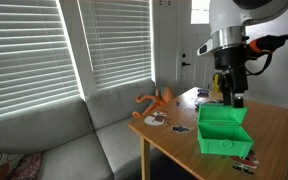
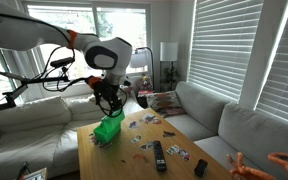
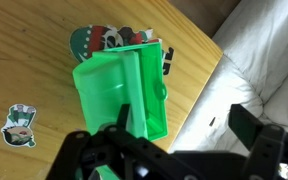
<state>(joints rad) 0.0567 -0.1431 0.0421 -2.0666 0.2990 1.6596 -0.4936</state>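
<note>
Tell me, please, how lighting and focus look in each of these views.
In an exterior view, the blinds glow bright behind a dimmer sofa; in an exterior view, the windows are washed out pale; in the wrist view, the hand is a dark, blurred shape up close, while the green box is evenly lit and sharper.

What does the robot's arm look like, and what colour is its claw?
The arm is white, thick and rounded, like fat tubes joined together. An orange band sits near the wrist, and thin black cables loop beside it. The gripper at the end is black, with two chunky fingers.
</note>
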